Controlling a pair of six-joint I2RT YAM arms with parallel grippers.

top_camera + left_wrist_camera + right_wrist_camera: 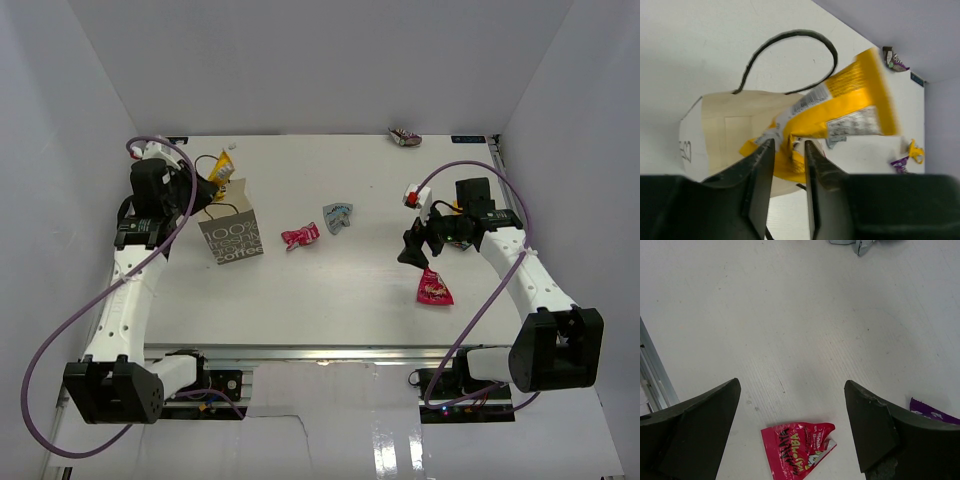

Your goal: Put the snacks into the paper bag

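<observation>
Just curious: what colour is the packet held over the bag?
The packet is yellow; left wrist view shows it best.

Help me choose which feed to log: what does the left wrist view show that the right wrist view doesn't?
Only left wrist: the paper bag, open, and a yellow packet clamped in the left end effector at its mouth. Only right wrist: a red packet, with the right end effector open. Both: the white table and a pale blue packet.
</observation>
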